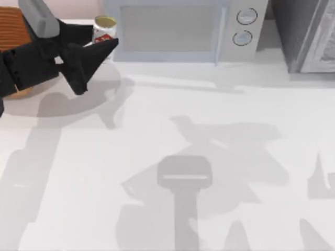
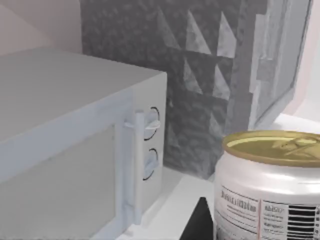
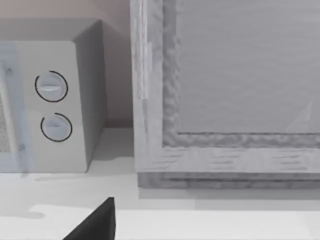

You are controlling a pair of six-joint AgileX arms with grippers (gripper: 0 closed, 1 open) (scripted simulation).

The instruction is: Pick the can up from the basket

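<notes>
The can [image 1: 104, 24] has a beige top and a red-and-white label, and it hangs in front of the microwave, to the right of the basket [image 1: 11, 29]. My left gripper [image 1: 97, 64] reaches in from the top-left corner and is shut on the can. One black finger [image 1: 107, 46] crosses the can's lower half. In the left wrist view the can [image 2: 270, 190] is close and large, well above the table, with a black fingertip [image 2: 200, 222] against its side. The basket's orange-brown ribbed inside shows at the far left edge, partly under my arm. Part of my right gripper [image 3: 95, 225] shows in the right wrist view.
A white microwave [image 1: 178, 26] stands along the back edge, with its two dials [image 3: 52, 107] facing forward. A grey textured cabinet [image 1: 309, 36] fills the back right corner. The white table [image 1: 172, 157] stretches open across the middle and front.
</notes>
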